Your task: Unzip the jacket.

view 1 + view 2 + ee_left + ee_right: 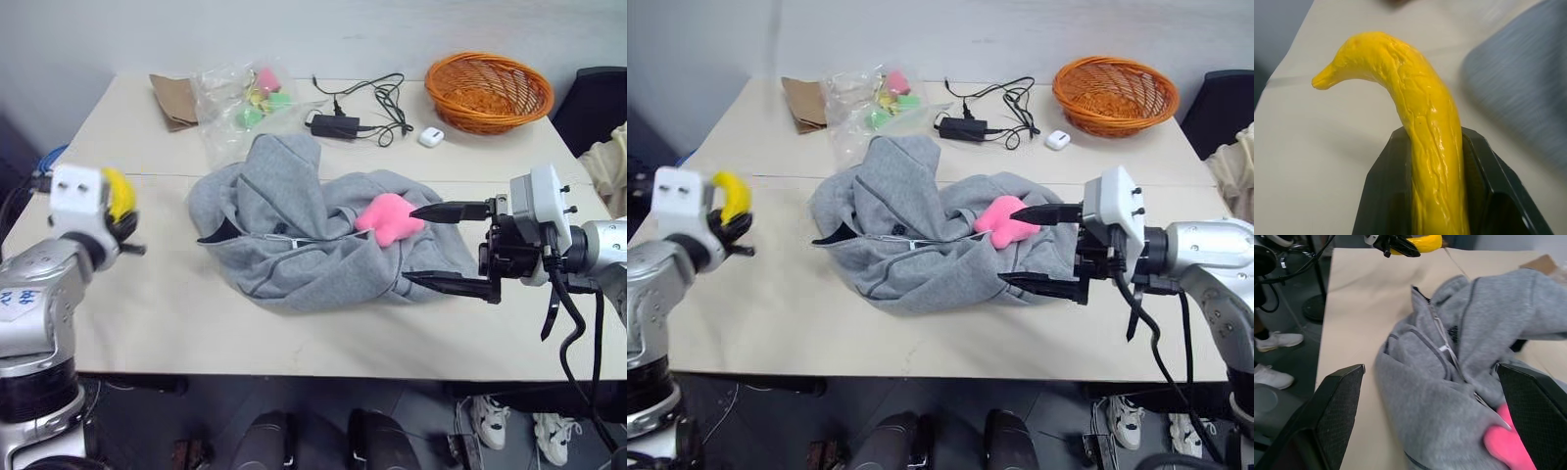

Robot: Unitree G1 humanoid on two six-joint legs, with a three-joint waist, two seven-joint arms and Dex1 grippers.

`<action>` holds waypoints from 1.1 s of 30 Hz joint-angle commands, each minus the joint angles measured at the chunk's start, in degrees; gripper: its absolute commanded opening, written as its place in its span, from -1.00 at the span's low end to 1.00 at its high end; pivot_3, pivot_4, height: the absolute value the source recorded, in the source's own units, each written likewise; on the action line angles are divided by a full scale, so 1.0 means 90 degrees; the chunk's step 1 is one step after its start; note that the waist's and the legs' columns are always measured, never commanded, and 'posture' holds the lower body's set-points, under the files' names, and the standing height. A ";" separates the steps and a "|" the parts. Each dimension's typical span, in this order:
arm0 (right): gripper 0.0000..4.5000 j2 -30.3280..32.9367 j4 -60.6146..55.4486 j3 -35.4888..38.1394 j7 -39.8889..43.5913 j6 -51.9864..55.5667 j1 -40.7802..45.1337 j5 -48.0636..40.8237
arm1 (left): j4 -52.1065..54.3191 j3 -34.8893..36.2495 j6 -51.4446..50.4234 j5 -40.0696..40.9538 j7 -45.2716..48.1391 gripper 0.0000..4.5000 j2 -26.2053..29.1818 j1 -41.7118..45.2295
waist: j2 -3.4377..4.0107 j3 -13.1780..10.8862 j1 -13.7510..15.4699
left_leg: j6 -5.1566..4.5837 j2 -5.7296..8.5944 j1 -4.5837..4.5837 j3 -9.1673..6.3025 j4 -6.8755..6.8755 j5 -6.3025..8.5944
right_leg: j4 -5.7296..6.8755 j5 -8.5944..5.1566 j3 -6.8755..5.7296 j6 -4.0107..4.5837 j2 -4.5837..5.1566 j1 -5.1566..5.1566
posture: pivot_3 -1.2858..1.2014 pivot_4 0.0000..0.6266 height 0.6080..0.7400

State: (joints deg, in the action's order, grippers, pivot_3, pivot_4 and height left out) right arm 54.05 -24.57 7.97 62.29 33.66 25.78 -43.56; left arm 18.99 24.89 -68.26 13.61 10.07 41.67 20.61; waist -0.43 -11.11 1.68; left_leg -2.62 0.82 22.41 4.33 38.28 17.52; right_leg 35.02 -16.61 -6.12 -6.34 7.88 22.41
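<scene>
Both tools are up off the bench. On the robot's right, the right tool (446,245) points sideways toward the middle of the bench with its two black fingers spread wide, one above the other, and nothing between them. Its upper fingertip hangs higher than a soft pink star-shaped toy (389,218), and its lower finger hangs well above the near edge of the jacket (294,235), a large light grey fleece hooded zip-up with dark seam lines; neither finger touches the cloth.

That jacket lies crumpled in a heap in the middle of the pale beige bench (157,313), straight ahead of the right tool's fingertips, with the pink toy resting on its folds. From the right wrist, the zip (1447,350) runs down the front between the fleece panels and looks mostly done up.

Off to the robot's left, well apart from the jacket, the left tool (1437,186) is clamped narrowly on a glossy yellow curved plastic banana (1420,122), which sticks out past its fingers.

Beyond the jacket, farther from both tools, sit a clear plastic bag of coloured toys (245,98), a black power adapter with its cable (338,124), a small white case (430,137) and an orange woven basket (488,91).
</scene>
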 commanded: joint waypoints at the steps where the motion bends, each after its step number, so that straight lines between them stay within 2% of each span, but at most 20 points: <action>1: 1.00 -0.0121 0.0092 -0.0163 0.0128 -0.0192 0.0212 0.0149 | 0.0033 0.0246 -0.0620 -0.0070 0.0006 -0.60 0.0156 -0.0119 | -0.0002 0.0001 0.0010 | 0.0021 0.0003 0.0000 -0.0001 0.0000 0.0013 | 0.0000 0.0000 0.0000 0.0001 0.0012 0.0000 | 0.03 -0.52 1.00; 5: 1.00 -0.0277 0.0080 -0.0307 0.0133 -0.0206 0.0267 0.0179 | -0.0165 0.0281 -0.0567 -0.0197 0.0049 -0.60 0.0206 -0.0539 | -0.0004 0.0001 -0.0029 | 0.0036 0.0004 0.0001 -0.0003 -0.0007 0.0023 | -0.0002 0.0000 -0.0004 0.0001 0.0018 0.0004 | 0.03 -0.52 1.00; 7: 1.00 -0.0285 0.0092 -0.0348 0.0152 -0.0142 0.0248 0.0192 | -0.0393 0.0427 -0.0179 -0.0231 0.0074 -0.28 0.0170 -0.0683 | -0.0004 0.0001 -0.0035 | 0.0023 0.0002 0.0001 -0.0002 -0.0011 0.0016 | -0.0001 -0.0003 -0.0007 0.0006 0.0014 0.0007 | 0.03 -0.52 1.00; 10: 1.00 -0.0225 0.0049 -0.0251 0.0266 0.0014 0.0162 0.0022 | -0.0561 0.0586 0.0176 -0.0202 0.0196 0.07 0.0307 -0.0718 | -0.0005 0.0001 -0.0039 | 0.0016 -0.0006 0.0001 0.0000 -0.0012 0.0011 | -0.0002 -0.0005 -0.0009 0.0010 0.0007 0.0009 | 0.03 -0.52 1.00; 15: 1.00 -0.0179 0.0138 -0.0228 0.0236 -0.0202 0.0042 0.0407 | -0.0769 0.0756 0.0400 -0.0206 0.0354 0.77 0.0642 -0.0745 | -0.0006 0.0001 -0.0040 | 0.0045 -0.0006 0.0000 0.0002 -0.0012 0.0028 | -0.0003 -0.0005 -0.0008 0.0010 0.0015 0.0009 | 0.03 -0.52 1.00; 17: 1.00 -0.0105 0.0168 -0.0190 0.0297 -0.0313 -0.0056 0.0573 | -0.0841 0.1014 0.0423 -0.0063 0.0515 0.98 0.0830 -0.0590 | -0.0006 0.0001 -0.0037 | 0.0046 -0.0006 0.0000 0.0003 -0.0012 0.0029 | -0.0003 -0.0005 -0.0009 0.0010 0.0015 0.0009 | 0.03 -0.52 1.00; 21: 1.00 0.0119 0.0379 -0.0084 0.0437 -0.0702 -0.0332 0.1050 | -0.0973 0.1472 0.0292 0.0512 0.1175 0.98 0.1274 -0.0039 | -0.0016 0.0000 -0.0025 | 0.0047 -0.0006 0.0002 0.0002 -0.0012 0.0029 | -0.0003 -0.0005 -0.0013 0.0010 0.0016 0.0011 | 0.03 -0.52 1.00; 26: 1.00 0.0573 0.1129 -0.0087 0.0628 -0.1857 -0.0804 0.2180 | -0.0279 0.1403 0.0373 0.2173 0.3247 0.98 0.1842 0.0289 | -0.0017 0.0000 -0.0036 | 0.0047 0.0001 0.0001 0.0005 -0.0013 0.0031 | -0.0006 -0.0005 -0.0012 0.0009 0.0026 0.0008 | 0.03 -0.52 1.00; 28: 1.00 0.0729 0.1501 -0.0162 0.0717 -0.2431 -0.0922 0.2633 | 0.0108 0.1063 0.0730 0.2430 0.4028 0.98 0.2100 -0.0078 | -0.0016 0.0000 -0.0057 | 0.0048 0.0003 0.0000 0.0010 -0.0015 0.0031 | -0.0007 -0.0005 -0.0008 0.0009 0.0026 0.0009 | 0.03 -0.52 1.00; 30: 1.00 0.0837 0.1923 -0.0309 0.0746 -0.3071 -0.0924 0.3141 | 0.0459 0.0466 0.1439 0.2295 0.4794 0.98 0.2463 -0.0575 | -0.0007 -0.0005 -0.0097 | 0.0047 0.0002 -0.0004 0.0018 -0.0019 0.0030 | -0.0007 -0.0005 -0.0006 0.0010 0.0017 0.0010 | 0.03 -0.52 1.00; 33: 1.00 0.0865 0.2540 -0.0589 0.0727 -0.3942 -0.0763 0.3807 | 0.0295 -0.0580 0.2330 0.2091 0.5492 0.98 0.2735 -0.0415 | -0.0002 -0.0008 -0.0174 | 0.0043 -0.0010 -0.0021 0.0048 -0.0024 0.0025 | -0.0006 -0.0006 -0.0004 0.0012 -0.0016 0.0011 | 0.03 -0.52 1.00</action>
State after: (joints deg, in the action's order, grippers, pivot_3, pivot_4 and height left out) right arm 60.84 -2.90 3.27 68.56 2.60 17.76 -11.66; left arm 22.02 22.21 -51.54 33.61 56.73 64.44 15.18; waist -0.45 -11.18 0.11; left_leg -2.23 0.69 22.19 4.82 38.08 17.73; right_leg 34.93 -16.68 -6.15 -6.21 7.64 22.53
